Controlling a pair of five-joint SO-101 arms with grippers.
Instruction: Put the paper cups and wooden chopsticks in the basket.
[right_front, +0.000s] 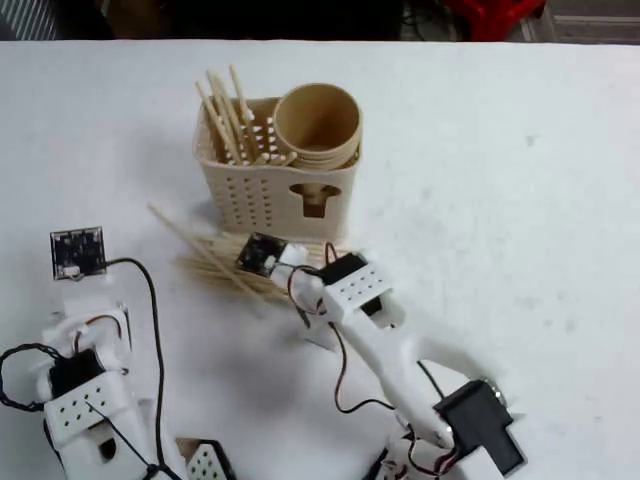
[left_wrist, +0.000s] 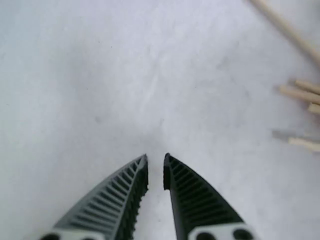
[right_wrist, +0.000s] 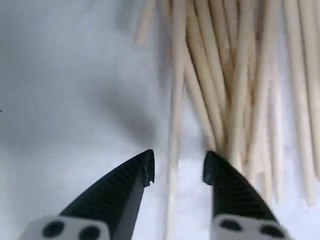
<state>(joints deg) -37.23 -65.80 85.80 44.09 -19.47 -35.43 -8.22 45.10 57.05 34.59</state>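
Observation:
A beige perforated basket (right_front: 270, 195) stands at the table's middle back, holding stacked paper cups (right_front: 318, 125) and several upright wooden chopsticks (right_front: 228, 115). A loose pile of chopsticks (right_front: 215, 262) (right_wrist: 235, 90) lies on the table just in front of it. My right gripper (right_front: 295, 290) (right_wrist: 177, 170) is down at the pile's right end, open, its jaws on either side of a single chopstick (right_wrist: 175, 125) at the pile's edge. My left gripper (right_front: 92, 318) (left_wrist: 155, 170) sits near the front left over bare table, jaws almost together with nothing between them. Chopstick ends (left_wrist: 302, 95) lie off to its side.
The white table (right_front: 520, 200) stretches wide to the right of the basket and behind it. Black cables (right_front: 150, 320) trail between the two arm bases at the front. One chopstick (right_front: 175, 228) juts diagonally from the pile toward the back left.

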